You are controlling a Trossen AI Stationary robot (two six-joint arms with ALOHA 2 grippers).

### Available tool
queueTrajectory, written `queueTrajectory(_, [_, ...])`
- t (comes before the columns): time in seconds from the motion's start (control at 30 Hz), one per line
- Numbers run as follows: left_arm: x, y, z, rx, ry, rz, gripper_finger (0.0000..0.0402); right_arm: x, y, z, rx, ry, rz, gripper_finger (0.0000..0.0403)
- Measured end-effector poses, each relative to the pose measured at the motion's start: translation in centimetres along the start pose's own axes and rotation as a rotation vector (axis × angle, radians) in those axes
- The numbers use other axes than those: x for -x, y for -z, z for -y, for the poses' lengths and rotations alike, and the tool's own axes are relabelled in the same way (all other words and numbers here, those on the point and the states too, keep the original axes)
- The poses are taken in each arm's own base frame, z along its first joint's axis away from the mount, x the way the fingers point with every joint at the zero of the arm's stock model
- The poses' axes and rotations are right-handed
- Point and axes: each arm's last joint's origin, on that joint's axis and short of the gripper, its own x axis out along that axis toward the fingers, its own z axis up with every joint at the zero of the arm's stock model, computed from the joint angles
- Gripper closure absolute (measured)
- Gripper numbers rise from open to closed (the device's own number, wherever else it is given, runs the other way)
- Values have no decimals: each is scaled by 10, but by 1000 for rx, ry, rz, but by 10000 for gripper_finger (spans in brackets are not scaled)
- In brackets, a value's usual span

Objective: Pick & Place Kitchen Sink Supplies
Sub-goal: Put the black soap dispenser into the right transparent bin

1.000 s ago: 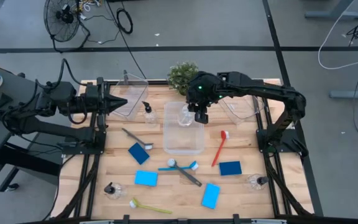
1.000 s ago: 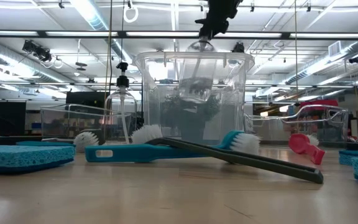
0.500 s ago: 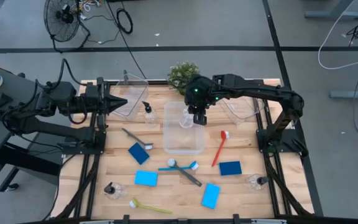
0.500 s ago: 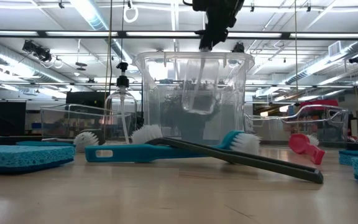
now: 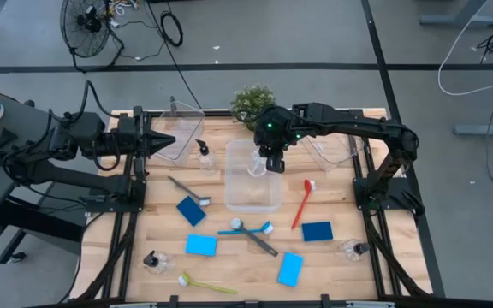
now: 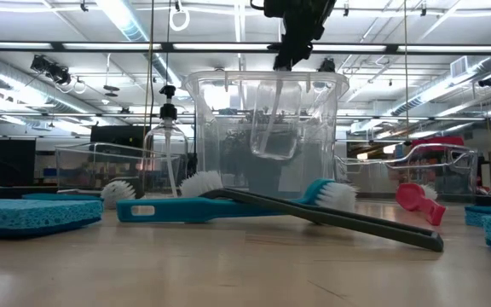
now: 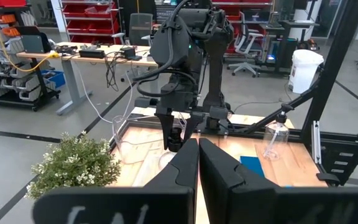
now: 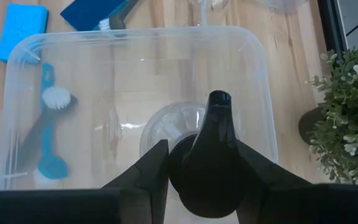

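A small clear bottle [image 6: 273,128] with a black pump top [image 8: 219,134] hangs inside the clear middle bin [image 5: 252,195], with my right gripper [image 5: 272,159] shut on it above the bin's rim [image 6: 267,77]. Another pump bottle [image 5: 204,156] stands on its base just left of the bin. Blue sponges [image 5: 192,210] [image 5: 317,231] lie flat on the table, as do a red brush [image 5: 303,202], a grey brush [image 5: 188,192] and two crossed brushes [image 5: 248,231]. My left gripper [image 5: 165,139] waits shut at the far left, above the table. My right gripper pinches the bottle's black pump top [image 8: 211,149] between its two fingers [image 8: 151,168]. It comes from above, slanting down toward the table's left. The bottle hangs below the fingers, slightly tilted, with its body [image 6: 271,141] inside the bin and clear of the bin's floor.
Two more clear bins stand at the far left [image 5: 181,133] and far right [image 5: 332,147], and a potted plant [image 5: 251,104] stands behind the middle bin. Nearer the front lie two more sponges [image 5: 201,245] [image 5: 290,269], a yellow-green brush [image 5: 205,284] and two bottles [image 5: 155,260] [image 5: 353,249].
My right gripper has gone down a little with the bottle. The bottle was already inside the bin and now hangs lower. For the last half second it has kept still.
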Motion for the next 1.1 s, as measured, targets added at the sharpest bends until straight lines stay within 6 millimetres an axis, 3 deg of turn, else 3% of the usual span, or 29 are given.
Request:
queueTrajectory(0.4, [0,0,0,0,0,0,385,0,0,0,1,0,1,275])
queueTrajectory(0.6, [0,0,0,0,0,0,385,11,1,-3,8,-2,26,275])
queueTrajectory(1.1, [0,0,0,-1,0,0,385,89,19,-9,-83,34,212,275])
